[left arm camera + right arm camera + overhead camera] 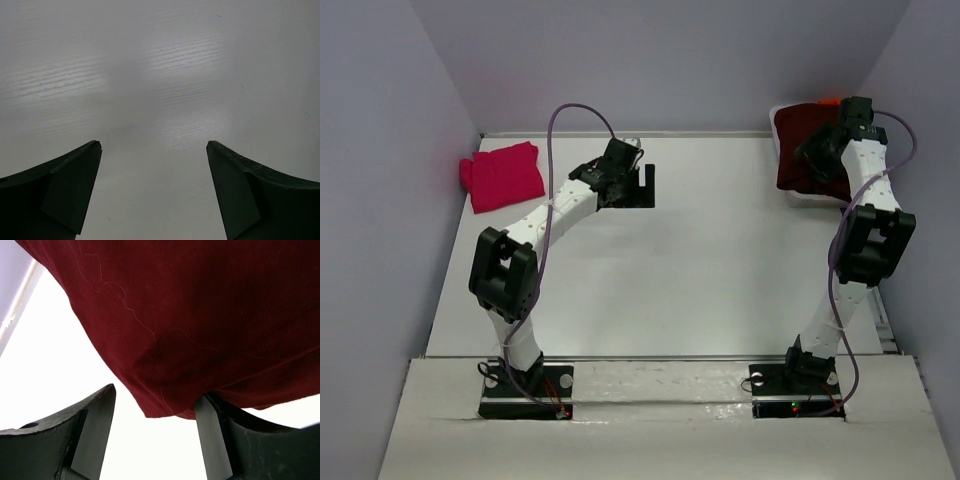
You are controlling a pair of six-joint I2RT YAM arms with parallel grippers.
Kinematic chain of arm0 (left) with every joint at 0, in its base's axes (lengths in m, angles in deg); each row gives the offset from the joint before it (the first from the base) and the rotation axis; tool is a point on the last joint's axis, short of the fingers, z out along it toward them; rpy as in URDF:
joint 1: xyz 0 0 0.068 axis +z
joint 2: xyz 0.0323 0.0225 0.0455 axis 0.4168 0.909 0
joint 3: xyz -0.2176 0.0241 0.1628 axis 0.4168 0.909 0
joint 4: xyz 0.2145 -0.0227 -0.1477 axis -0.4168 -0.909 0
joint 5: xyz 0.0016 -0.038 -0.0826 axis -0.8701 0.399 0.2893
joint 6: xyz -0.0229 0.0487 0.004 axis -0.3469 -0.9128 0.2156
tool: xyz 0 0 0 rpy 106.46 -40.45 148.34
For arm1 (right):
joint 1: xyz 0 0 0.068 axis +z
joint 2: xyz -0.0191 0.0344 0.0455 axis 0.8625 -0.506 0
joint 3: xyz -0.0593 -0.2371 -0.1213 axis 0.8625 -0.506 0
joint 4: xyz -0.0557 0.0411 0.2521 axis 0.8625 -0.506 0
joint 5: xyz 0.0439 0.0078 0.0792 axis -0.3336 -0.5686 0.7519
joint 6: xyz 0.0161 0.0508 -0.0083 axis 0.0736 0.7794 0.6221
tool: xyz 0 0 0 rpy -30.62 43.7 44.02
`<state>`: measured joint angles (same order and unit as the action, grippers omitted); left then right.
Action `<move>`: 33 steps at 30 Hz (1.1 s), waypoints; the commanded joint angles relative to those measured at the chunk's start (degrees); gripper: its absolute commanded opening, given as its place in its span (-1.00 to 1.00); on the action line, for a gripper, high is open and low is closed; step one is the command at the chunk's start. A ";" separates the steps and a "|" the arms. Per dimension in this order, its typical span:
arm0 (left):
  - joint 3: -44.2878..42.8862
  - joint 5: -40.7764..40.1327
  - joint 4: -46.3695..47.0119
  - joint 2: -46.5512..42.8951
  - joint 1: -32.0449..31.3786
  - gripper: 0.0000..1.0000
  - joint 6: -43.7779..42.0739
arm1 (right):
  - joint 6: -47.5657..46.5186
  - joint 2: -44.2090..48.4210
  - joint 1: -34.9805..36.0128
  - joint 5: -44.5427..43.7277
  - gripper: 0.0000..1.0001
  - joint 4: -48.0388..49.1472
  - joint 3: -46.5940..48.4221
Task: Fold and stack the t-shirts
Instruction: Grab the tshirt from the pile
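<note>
T-shirts that I can count come to two: one dark maroon cloth t-shirt [200, 315] and one magenta-pink cloth t-shirt [505, 177].

My right claw [156, 394] is spread and pinching nothing. Its two dark fingers [92, 430] stand apart, with bare white showing between them lower down. The lower corner of the maroon shirt dips into that gap. Its hem touches the top of the finger on the right of the wrist view, while the other finger is clear of the cloth. Seen from above, this claw sits over the maroon shirt, which lies spread over a white bin in the far right corner of the flat white desk [720, 280], close to the back wall. One small orange patch [828, 101] peeks out behind the shirt; I cannot tell what it is.

My left claw [153, 145] is spread wide too and holds nothing, its two fingers pointing at bare desk. From above it hangs over the far middle of the desk, well apart from both shirts. The pink shirt lies to its left in a compact, roughly square shape at the far left edge, beside the left wall. The two shirts are well apart, one on each side of the desk.
</note>
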<state>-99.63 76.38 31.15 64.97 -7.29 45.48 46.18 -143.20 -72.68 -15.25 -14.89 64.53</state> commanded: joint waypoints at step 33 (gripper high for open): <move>-1.29 -0.10 -0.39 -0.48 -0.33 0.97 -0.16 | -2.83 6.06 2.61 6.91 -0.86 -5.38 3.28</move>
<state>-99.63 76.36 30.76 64.97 -7.29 45.48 45.72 -143.09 -72.95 -11.05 -16.13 62.32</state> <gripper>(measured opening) 0.985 0.090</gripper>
